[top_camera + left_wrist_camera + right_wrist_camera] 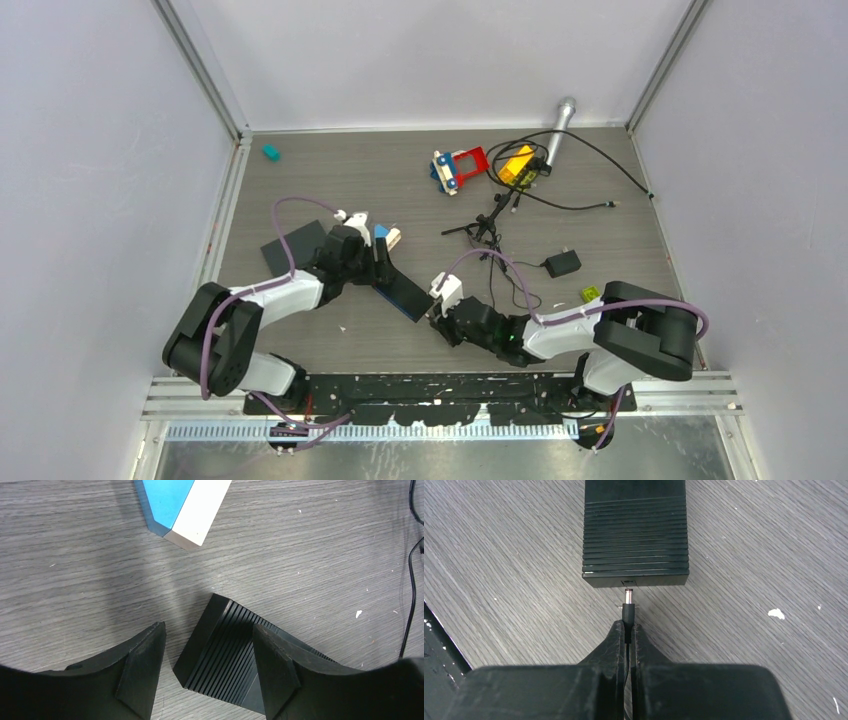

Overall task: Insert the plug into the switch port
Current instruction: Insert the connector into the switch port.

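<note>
Ahead of right end effector [628, 630]: gripped plug [628, 602], just short of port [629, 581]; left end effector [207, 632] spread.

Grey wood-grain table [300, 180], pale lilac walls [100, 150] — aluminium corner posts [198, 60]

Rt wrist: switch [636, 535] far end cropped, port [629, 582] too sm.

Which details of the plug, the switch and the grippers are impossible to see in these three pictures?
- Inside of the port: right wrist view, too small and dark.
- Cable behind the plug: right wrist view, hidden by the fingers of the right gripper.
- Contact of the left gripper with the switch: left wrist view, one finger covers the switch's edge.
- Plug tip: top view, too small.
</note>
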Tool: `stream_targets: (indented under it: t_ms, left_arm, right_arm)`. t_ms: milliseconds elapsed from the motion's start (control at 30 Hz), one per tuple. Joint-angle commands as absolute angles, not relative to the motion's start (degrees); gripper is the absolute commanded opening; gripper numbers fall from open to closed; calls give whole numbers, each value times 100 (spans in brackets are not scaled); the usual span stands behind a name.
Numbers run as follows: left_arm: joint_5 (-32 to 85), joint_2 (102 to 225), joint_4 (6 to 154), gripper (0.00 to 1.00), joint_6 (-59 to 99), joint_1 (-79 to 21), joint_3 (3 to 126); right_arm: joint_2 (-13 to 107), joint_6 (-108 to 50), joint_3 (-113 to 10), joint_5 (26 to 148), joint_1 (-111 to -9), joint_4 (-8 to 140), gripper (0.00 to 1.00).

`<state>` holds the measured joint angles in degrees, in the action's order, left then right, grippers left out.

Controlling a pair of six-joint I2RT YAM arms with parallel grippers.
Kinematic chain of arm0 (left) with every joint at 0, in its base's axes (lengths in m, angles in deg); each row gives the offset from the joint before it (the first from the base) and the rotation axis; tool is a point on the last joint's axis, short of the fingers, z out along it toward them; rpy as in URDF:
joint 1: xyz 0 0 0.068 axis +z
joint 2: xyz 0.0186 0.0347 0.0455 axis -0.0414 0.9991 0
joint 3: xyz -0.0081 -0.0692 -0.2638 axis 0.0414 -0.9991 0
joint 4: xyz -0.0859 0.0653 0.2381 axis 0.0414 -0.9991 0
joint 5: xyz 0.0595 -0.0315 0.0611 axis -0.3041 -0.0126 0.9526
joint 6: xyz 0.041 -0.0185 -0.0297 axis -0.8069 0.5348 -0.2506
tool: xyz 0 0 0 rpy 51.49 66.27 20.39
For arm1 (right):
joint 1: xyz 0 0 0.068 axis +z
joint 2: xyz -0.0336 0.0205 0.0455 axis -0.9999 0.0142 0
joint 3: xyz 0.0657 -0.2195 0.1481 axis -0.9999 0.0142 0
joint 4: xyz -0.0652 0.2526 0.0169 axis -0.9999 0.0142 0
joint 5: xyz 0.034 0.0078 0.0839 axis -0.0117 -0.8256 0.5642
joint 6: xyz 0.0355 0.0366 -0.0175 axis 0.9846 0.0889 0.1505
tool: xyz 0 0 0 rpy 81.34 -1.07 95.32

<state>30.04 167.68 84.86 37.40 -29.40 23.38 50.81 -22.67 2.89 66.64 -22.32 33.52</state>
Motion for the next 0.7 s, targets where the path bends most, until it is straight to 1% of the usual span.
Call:
stream_targets:
  t_ms: [0, 667]
  left_arm:
    - [2865, 16817, 8594, 65, 3702, -2927, 2449]
    - [2534, 16887, 8637, 59, 3642, -2927, 2409]
  right_arm:
    - [5247, -2342, 4, 6702, -2264, 3612, 1]
    - [5417, -2328, -284, 6841, -2397, 3752, 0]
